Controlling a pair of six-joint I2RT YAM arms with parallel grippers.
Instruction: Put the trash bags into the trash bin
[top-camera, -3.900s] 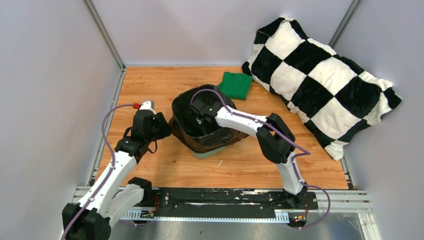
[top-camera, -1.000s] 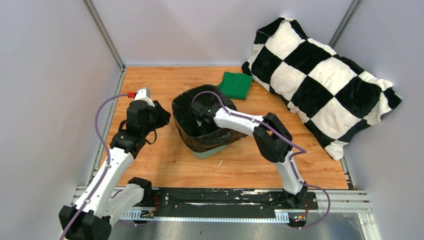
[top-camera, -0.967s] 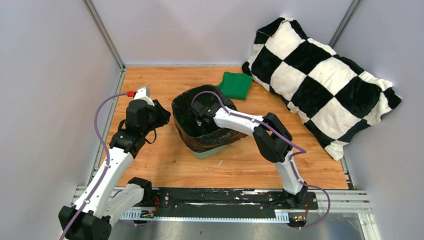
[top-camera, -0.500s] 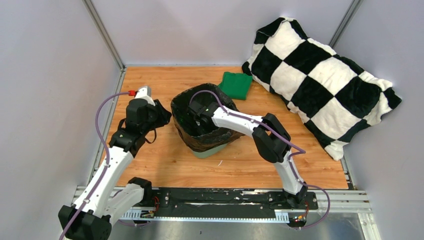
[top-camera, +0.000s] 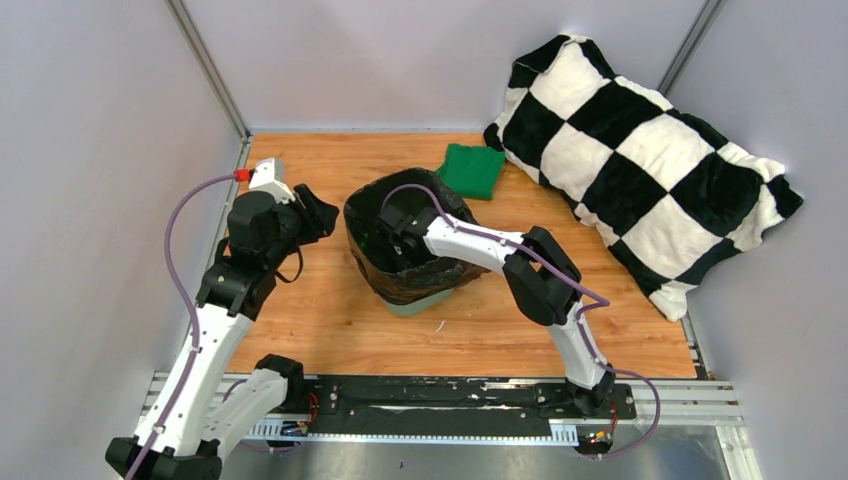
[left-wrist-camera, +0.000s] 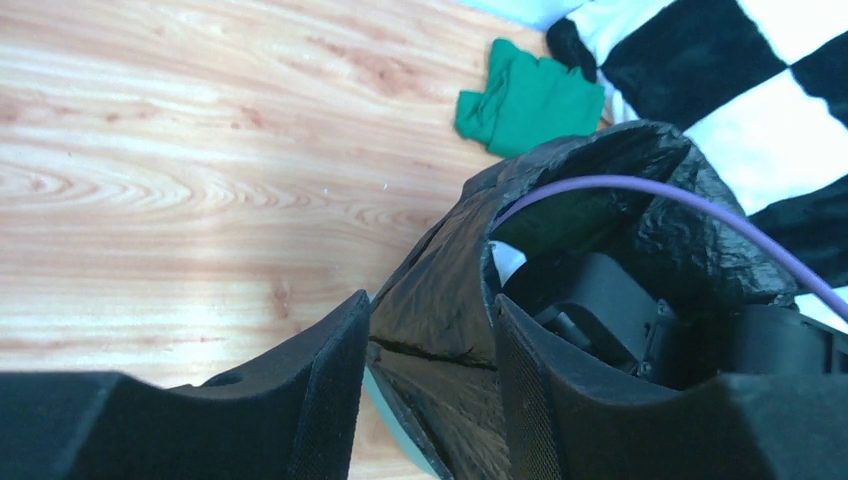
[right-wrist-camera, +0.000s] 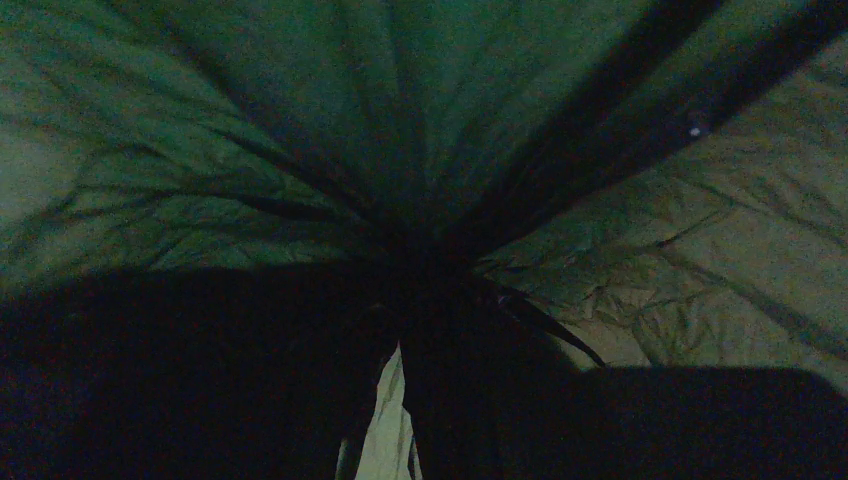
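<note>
Crinkled glossy black bag lining smooth mint-green bin on wood-grain counter, left tool spread just beside it, right tool inside bag, its grip impossible to tell

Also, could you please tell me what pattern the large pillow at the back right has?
The pillow has a black-and-white checkerboard pattern, clearest in the top external view.

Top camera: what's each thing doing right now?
black trash bag: open, lining the bin, draped over its rim.
mint-green trash bin: upright, mostly covered.
left gripper: open, empty, beside the bin.
right gripper: down inside the bag, jaws hidden.
green cloth: folded, lying flat.
checkered pillow: propped against the wall.
</note>
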